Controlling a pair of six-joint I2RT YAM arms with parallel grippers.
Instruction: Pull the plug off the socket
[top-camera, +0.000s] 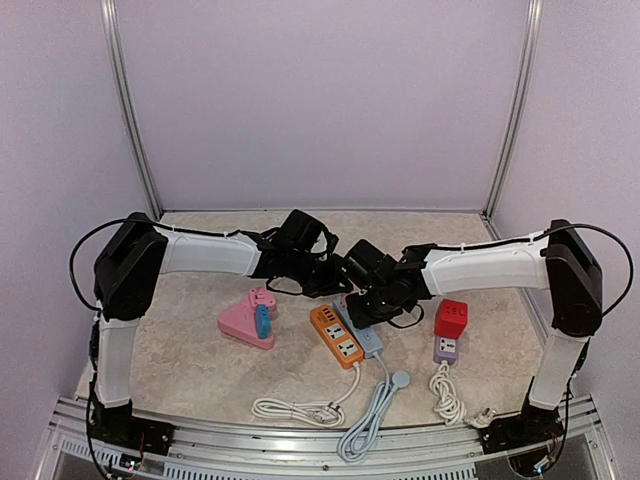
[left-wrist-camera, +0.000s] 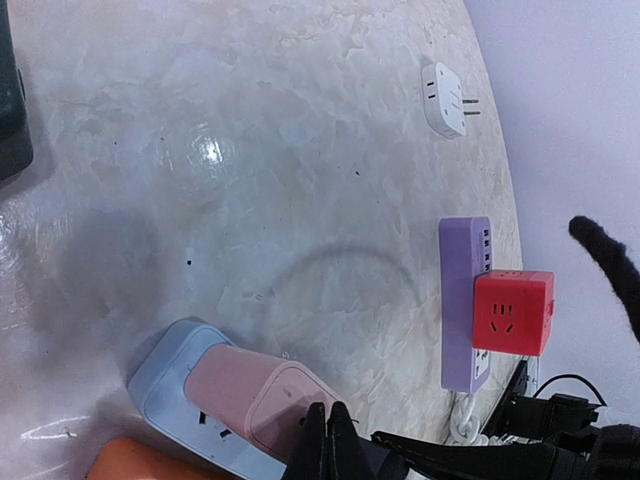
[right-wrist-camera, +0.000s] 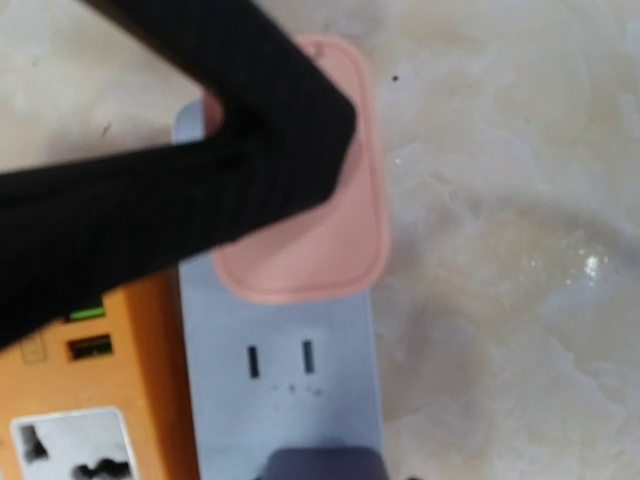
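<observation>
1. Mid-table, the pink plug (left-wrist-camera: 265, 395) is seated in the blue power strip (left-wrist-camera: 155, 385), which lies just beside an orange strip (right-wrist-camera: 90, 380). I judge the pull not yet made.
2. To do it well, I would spread the left gripper (left-wrist-camera: 325, 435) around the plug's sides and clamp firmly. I would then draw straight off the strip's face without twisting, with the strip pinned down so it cannot lift too.
3. The left gripper's fingers are pressed together, holding nothing, tips at the plug's edge and seemingly touching it.
4. The right gripper (right-wrist-camera: 320, 465) hangs over the strip's bare sockets; I cannot tell how far apart its fingers are.
</observation>
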